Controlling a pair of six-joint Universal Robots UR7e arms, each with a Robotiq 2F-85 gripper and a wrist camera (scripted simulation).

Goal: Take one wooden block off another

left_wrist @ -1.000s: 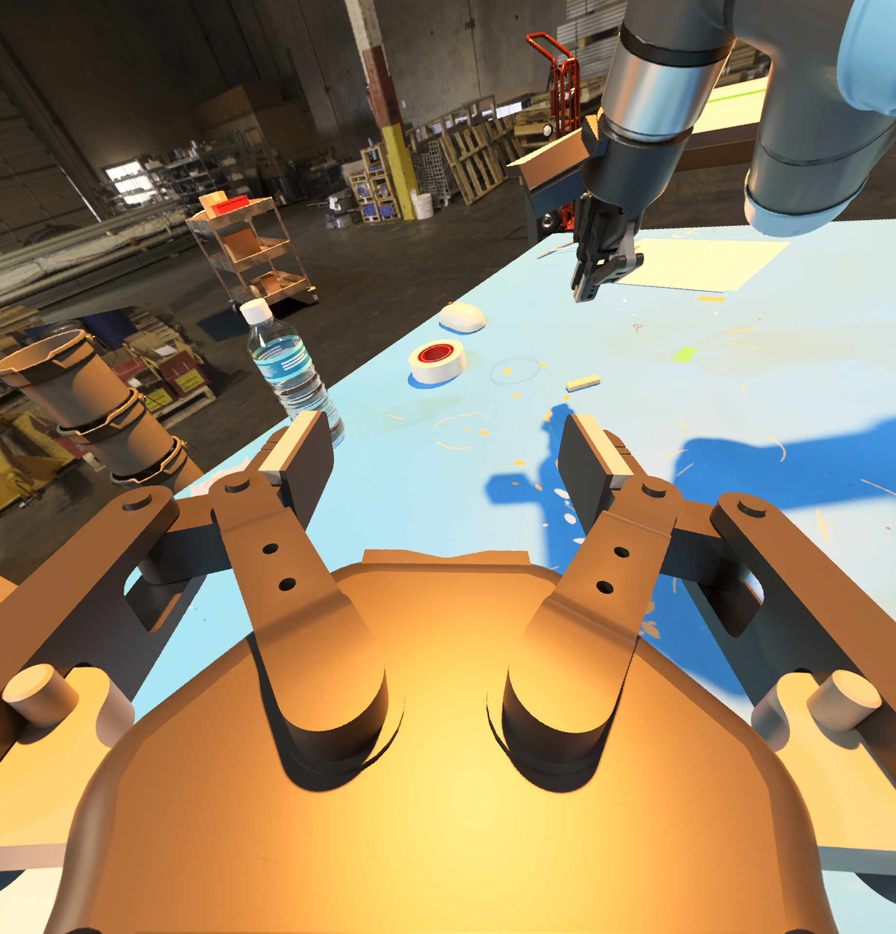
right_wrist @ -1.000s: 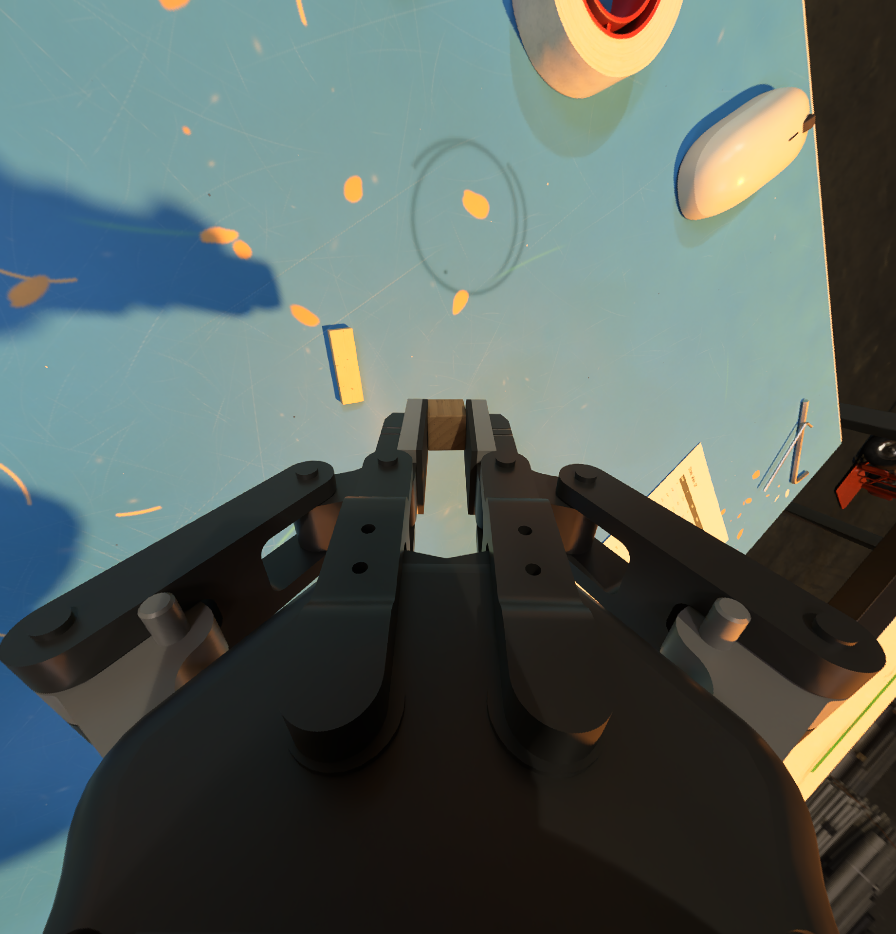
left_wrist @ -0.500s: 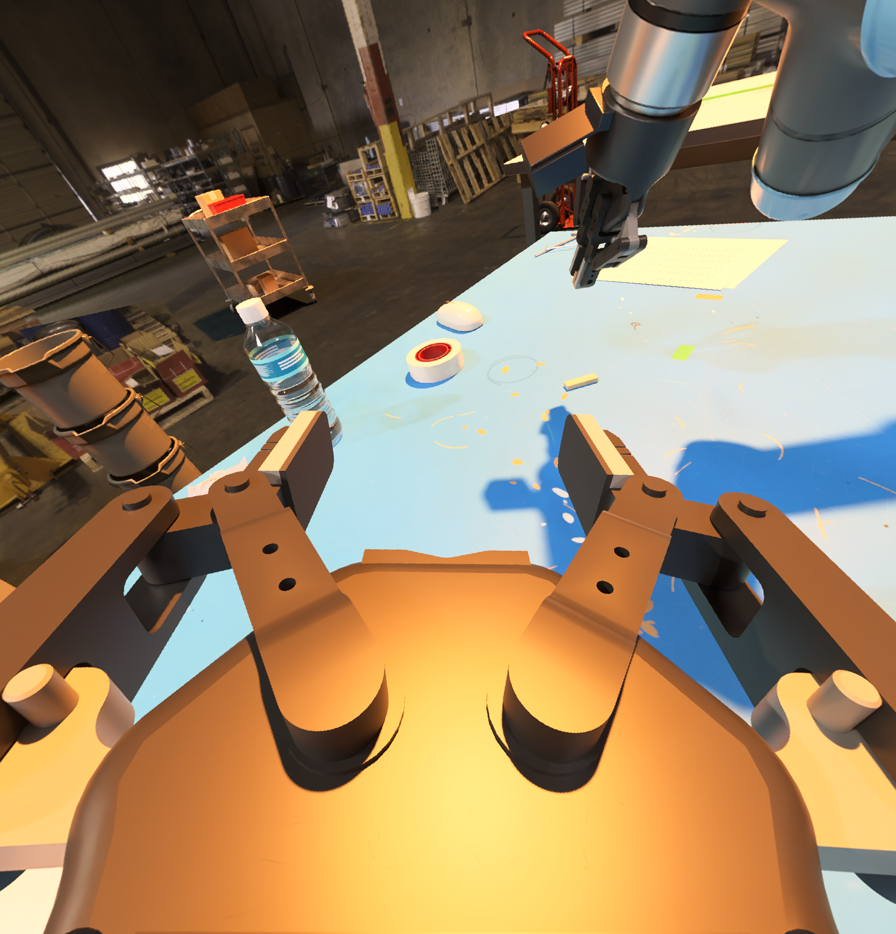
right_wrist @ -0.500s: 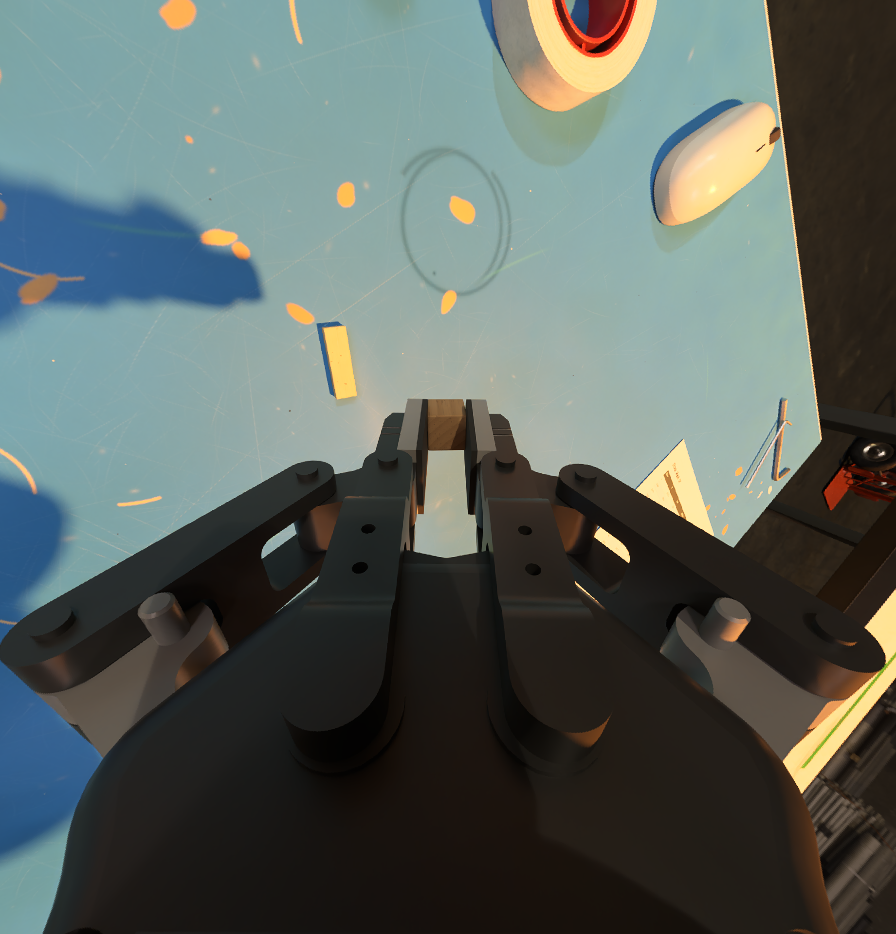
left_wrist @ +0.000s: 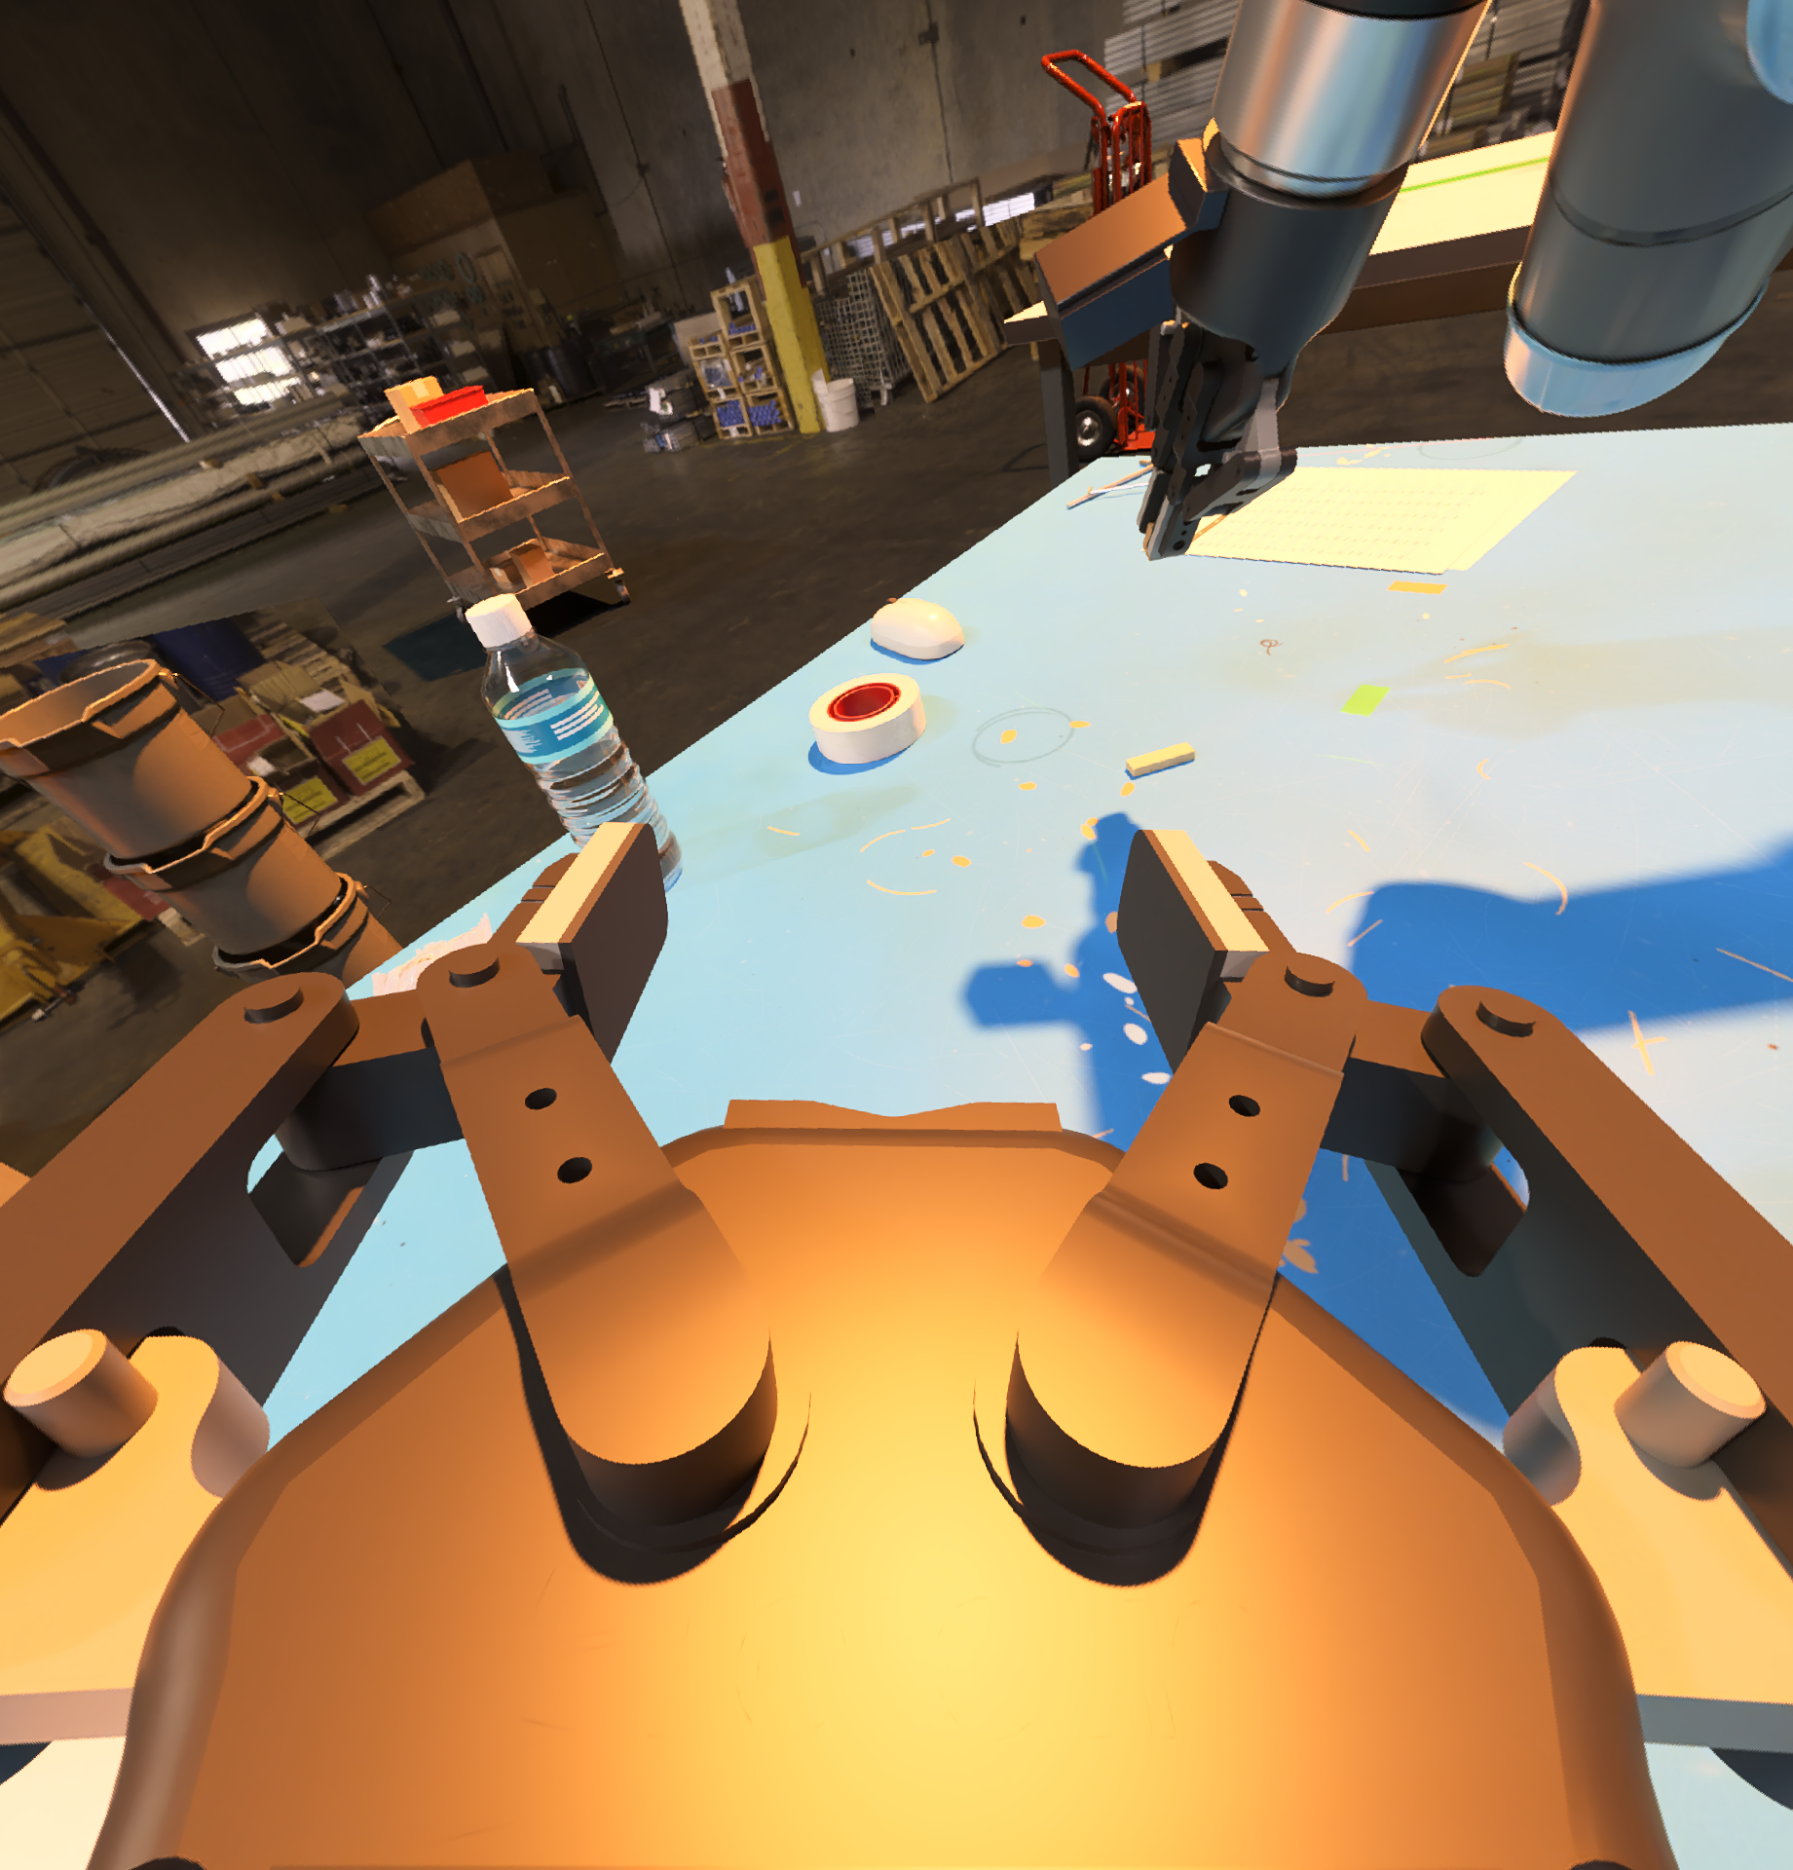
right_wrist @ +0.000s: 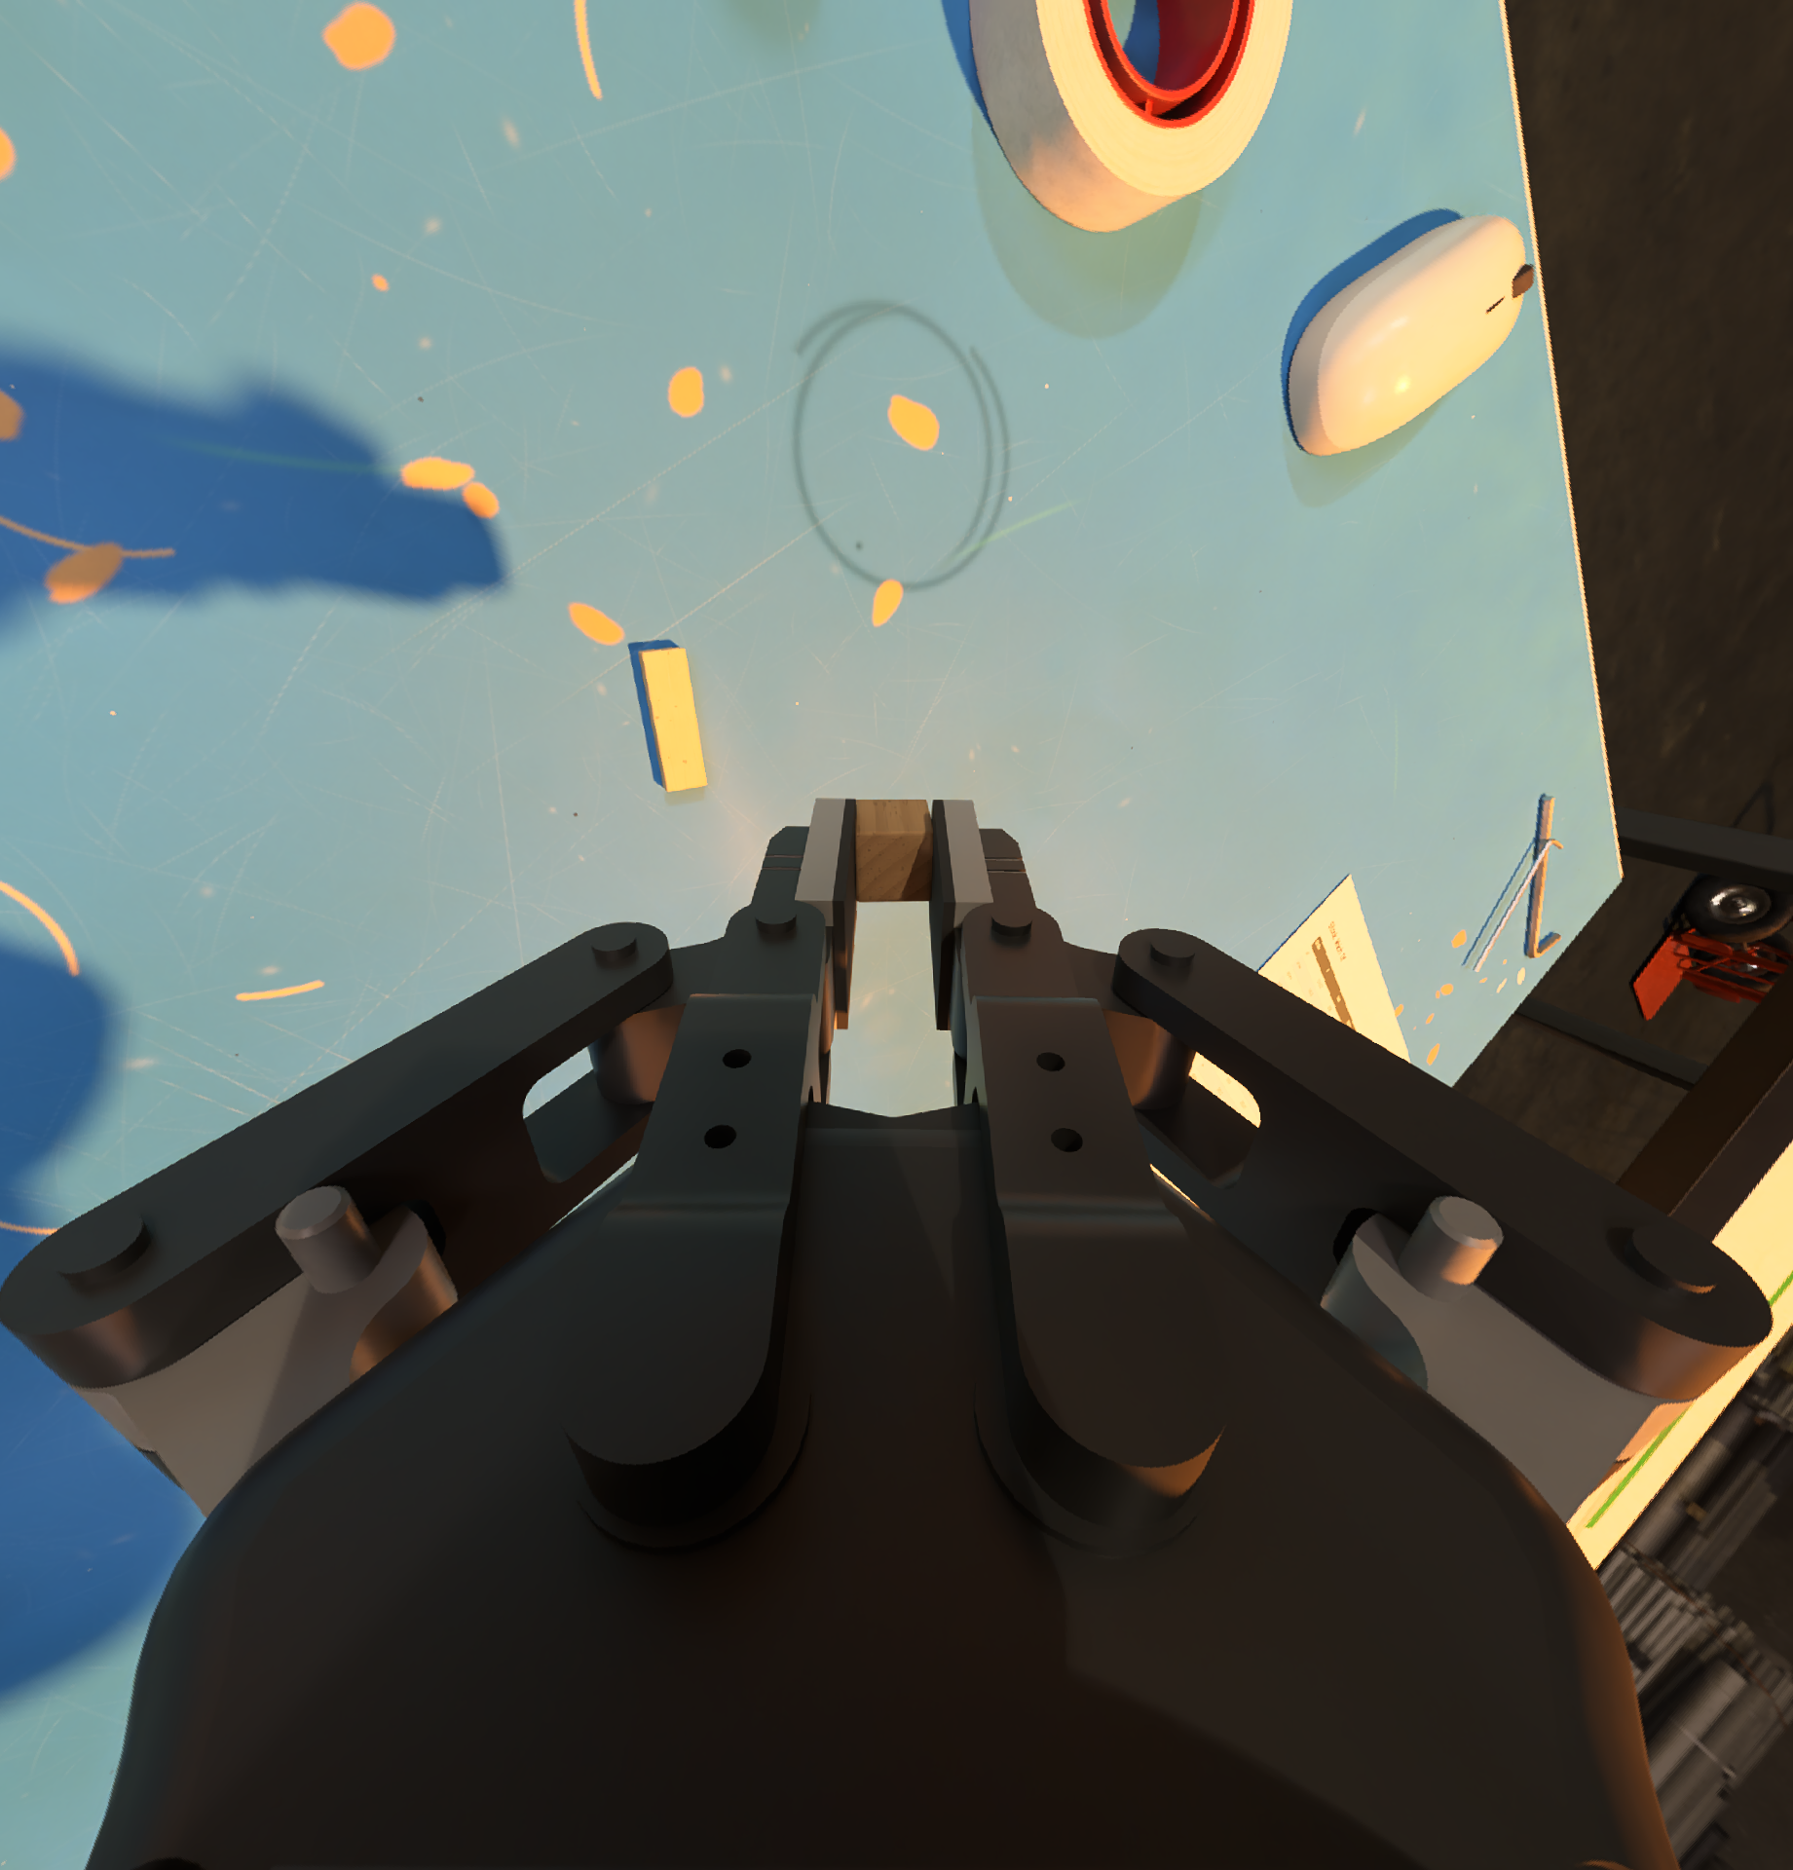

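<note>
My right gripper (right_wrist: 893, 825) is shut on a small wooden block (right_wrist: 893, 848) and holds it well above the light blue table (right_wrist: 265, 810). A pale flat wooden block (right_wrist: 674, 718) lies on the table below and to the left of it; it also shows in the left wrist view (left_wrist: 1159, 759). In the left wrist view my right gripper (left_wrist: 1170, 541) hangs high at the back, over the table's far edge. My left gripper (left_wrist: 887, 880) is open and empty, low over the near part of the table.
A roll of white tape with a red core (left_wrist: 865, 716) (right_wrist: 1135, 101), a white computer mouse (left_wrist: 916, 627) (right_wrist: 1408, 339) and a water bottle (left_wrist: 568, 734) stand along the table's left edge. A sheet of paper (left_wrist: 1378, 521) lies at the back.
My right gripper has risen and drawn back with the wooden block in it, away from the pale block on the table. My left gripper has not moved.
</note>
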